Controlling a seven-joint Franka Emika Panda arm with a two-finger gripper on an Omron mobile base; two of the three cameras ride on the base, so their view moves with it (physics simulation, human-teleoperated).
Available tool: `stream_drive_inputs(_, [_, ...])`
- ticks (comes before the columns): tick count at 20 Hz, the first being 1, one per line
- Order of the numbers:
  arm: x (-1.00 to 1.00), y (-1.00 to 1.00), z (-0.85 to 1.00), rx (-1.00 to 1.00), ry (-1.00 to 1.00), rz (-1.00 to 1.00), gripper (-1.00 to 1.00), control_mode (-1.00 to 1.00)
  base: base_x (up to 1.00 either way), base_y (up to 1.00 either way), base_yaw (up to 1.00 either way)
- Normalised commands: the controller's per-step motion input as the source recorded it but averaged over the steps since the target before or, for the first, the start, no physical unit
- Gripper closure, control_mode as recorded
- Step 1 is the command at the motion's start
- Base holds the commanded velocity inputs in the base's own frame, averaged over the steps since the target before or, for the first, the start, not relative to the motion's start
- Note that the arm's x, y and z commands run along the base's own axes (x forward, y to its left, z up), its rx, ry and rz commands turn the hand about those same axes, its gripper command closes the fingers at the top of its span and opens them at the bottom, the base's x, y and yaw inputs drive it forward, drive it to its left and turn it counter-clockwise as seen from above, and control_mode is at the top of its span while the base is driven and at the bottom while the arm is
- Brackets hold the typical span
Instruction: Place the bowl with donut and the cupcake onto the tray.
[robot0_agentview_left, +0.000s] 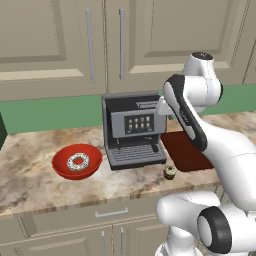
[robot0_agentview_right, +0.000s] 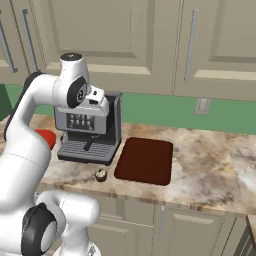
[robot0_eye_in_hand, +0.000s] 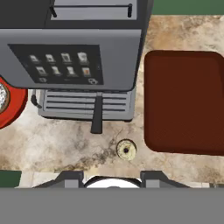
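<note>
- I see the bowl, bright red and round, sitting on the counter just left of the coffee machine; in the hand view a slice of its rim shows at the left edge.
- The donut, white-iced with sprinkles, lies in the middle of the bowl.
- The cupcake stands alone on the counter near the front edge, just in front of the machine's right corner; from above I see its pale top between the drip grille and the tray.
- The tray, flat and dark red, lies on the counter just right of the coffee machine, with nothing on it; the arm hides part of it in the left base view.
- The cupcake and the tray are near each other but apart; the bowl is on the far side of the machine from the tray.
- My arm reaches up over the counter with the hand held high in front of the machine, looking straight down.
- The pincer shows its two dark tips at the bottom of the hand view, apart with nothing between them and touching nothing; how wide it stands I cannot tell.
- Beige cabinets hang above a green wall strip behind the counter.
</note>
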Motion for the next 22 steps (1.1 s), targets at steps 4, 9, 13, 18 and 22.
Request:
stream_drive_inputs(4, [-0.26,0.0,-0.05,0.0,-0.04,0.01,-1.0,-1.0,0.0,0.0,0.0])
stream_drive_inputs(9, [-0.72,0.0,-0.15,0.02,-0.12,0.02,-1.0,-1.0,0.0,0.0,0.0])
stream_drive_inputs(13, [-0.78,0.08,-0.13,0.06,-0.09,0.0,-1.0,-1.0,0.0,0.0,0.0])
stream_drive_inputs(18, [-0.39,0.63,-0.12,0.07,-0.03,0.0,-1.0,-1.0,0.0,0.0,0.0])
stream_drive_inputs(22, [-0.11,0.94,-0.07,0.04,-0.01,0.0,-1.0,-1.0,0.0,0.0,0.0])
